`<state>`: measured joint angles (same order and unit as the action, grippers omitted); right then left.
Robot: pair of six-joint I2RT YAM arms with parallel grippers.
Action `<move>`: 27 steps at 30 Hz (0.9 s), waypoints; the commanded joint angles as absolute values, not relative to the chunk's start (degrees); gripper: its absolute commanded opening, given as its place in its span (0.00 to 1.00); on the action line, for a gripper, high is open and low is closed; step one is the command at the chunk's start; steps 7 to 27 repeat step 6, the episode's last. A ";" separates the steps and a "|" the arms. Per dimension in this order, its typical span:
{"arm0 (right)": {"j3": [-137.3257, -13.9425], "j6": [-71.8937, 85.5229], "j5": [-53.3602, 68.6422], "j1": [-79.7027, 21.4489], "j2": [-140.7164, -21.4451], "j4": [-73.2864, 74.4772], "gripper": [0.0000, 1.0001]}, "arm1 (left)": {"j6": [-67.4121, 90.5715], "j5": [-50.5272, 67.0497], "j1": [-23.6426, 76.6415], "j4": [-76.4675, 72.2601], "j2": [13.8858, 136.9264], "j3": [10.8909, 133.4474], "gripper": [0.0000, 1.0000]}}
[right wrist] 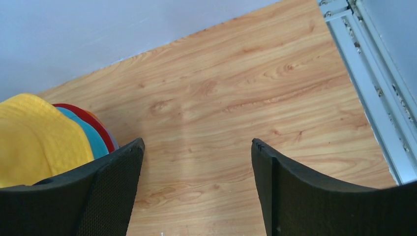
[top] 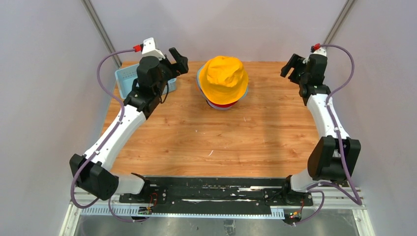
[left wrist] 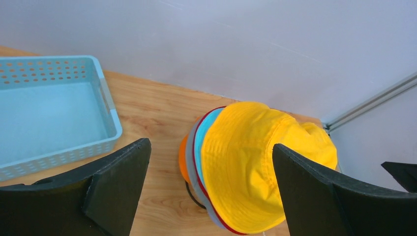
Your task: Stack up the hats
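Stacking: the hats (top: 223, 78) are piled at the far centre of the tabletop (top: 196, 137), yellow on top.
Left hand (top: 179, 61): spread wide, nothing held, near the basket (top: 123, 78).
Right hand (top: 291, 66): spread wide, nothing held.

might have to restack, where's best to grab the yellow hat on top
Probably the brim of the yellow hat, from the side of the left gripper: there it juts free over the teal hat, while the soft crown would only dent.

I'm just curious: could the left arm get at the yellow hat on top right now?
Probably yes. The left gripper hangs open beside the yellow hat, facing it, and nothing stands between them.
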<state>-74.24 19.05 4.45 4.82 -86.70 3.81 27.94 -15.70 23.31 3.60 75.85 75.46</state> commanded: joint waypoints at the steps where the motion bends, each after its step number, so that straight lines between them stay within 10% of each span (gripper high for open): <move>1: -74.22 17.76 2.54 4.57 -86.45 2.49 0.79 | 26.41 -17.27 22.84 1.13 72.85 74.15 0.98; 27: -75.49 17.47 5.78 4.57 -88.38 2.40 0.80 | 24.88 -17.09 22.80 0.48 71.42 73.21 0.98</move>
